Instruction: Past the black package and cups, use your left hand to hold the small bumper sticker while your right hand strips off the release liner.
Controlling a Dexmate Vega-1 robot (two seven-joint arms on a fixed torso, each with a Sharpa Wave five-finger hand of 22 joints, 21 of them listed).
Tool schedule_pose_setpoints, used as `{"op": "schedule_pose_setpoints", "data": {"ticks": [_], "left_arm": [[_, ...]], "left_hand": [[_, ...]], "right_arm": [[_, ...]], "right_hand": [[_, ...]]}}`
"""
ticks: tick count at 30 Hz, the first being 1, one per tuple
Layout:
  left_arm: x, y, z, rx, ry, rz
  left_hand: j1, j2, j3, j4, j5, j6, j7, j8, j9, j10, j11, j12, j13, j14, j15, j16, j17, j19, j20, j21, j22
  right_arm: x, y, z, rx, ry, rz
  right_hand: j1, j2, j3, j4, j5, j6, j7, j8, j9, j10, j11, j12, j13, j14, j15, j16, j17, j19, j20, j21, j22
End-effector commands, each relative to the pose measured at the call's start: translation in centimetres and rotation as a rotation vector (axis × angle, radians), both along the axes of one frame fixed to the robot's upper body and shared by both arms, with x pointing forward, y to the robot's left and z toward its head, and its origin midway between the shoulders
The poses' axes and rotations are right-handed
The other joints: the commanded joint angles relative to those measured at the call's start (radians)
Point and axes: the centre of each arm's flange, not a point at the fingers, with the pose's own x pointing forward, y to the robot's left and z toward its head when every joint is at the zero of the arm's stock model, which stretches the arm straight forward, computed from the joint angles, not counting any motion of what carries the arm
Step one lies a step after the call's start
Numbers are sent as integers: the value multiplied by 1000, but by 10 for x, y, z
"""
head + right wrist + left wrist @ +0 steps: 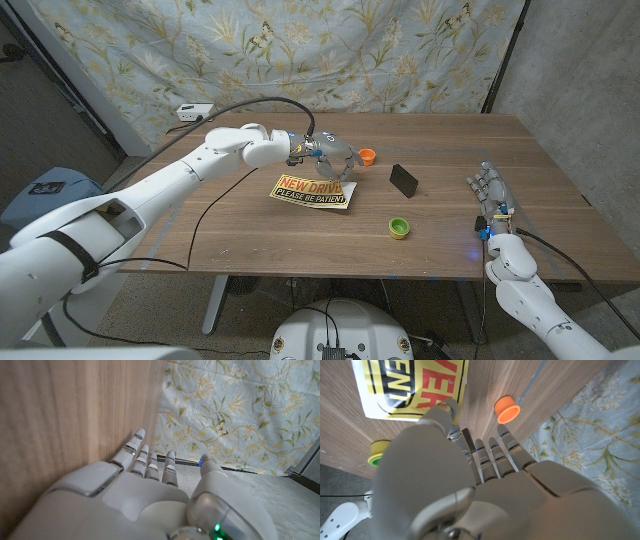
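- Risk: the bumper sticker (313,190) is partly lifted off the counter (250,235), so it may slide if held only at an edge.
- The left hand (333,157) holds its far edge, fingers (492,452) half-curled.
- The right hand (490,190) waits well apart by the counter's edge, fingers apart and empty.
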Motion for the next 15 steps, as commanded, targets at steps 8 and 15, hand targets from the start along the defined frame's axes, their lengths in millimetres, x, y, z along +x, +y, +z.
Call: {"op": "schedule_pose_setpoints", "data": {"ticks": [8,15], "left_arm": [[2,-2,3,-98,-7,-31],[1,-3,6,-166,-19,-73]], "left_hand": [[-2,-4,0,-2,11,18,3,11,-8,10,-4,-8,5,0,0,-7,4,-14,0,-4,1],[-4,-5,1,-1,14,17,1,17,-3,15,-8,-9,6,2,-2,-8,4,-14,-1,-4,1]], "right_arm": [[-22,-7,45,-99,-76,-26],[-25,-4,53,-123,-78,-25]], "right_hand": [[-7,1,-1,-6,6,-2,2,7,6,-5,-1,7,5,-10,6,3,2,1,8,2,2],[-7,1,0,-7,6,-1,2,7,6,-3,-1,8,5,-12,9,3,2,0,9,2,2]]}}
